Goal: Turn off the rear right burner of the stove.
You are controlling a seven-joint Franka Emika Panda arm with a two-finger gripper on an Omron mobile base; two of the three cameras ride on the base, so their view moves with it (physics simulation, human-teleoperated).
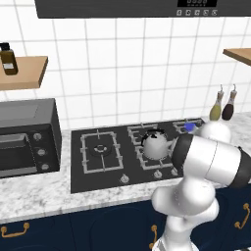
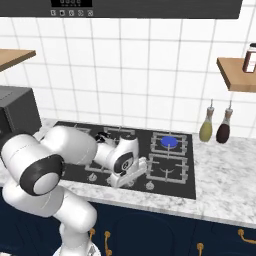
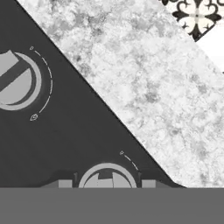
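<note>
1. A white-tiled kitchen wall rises behind a speckled marble counter (image 2: 225, 195), with navy cabinets below it.
2. The stove (image 1: 93, 176), a flat black cooktop, is set into that counter, just right of a boxy toaster oven (image 1: 27, 137).
3. A silver kettle (image 1: 156, 145) sits on the middle grate.
4. Two bottles (image 2: 214, 127) stand on the counter right of the cooktop.
5. The rear right burner (image 2: 169, 141) glows blue at the cooktop's back right corner.
6. The gripper (image 3: 107, 183) is low over the front knob row; its fingertips (image 3: 64, 183) stand on either side of one silver knob (image 3: 107, 176), though whether they touch it cannot be told.
</note>
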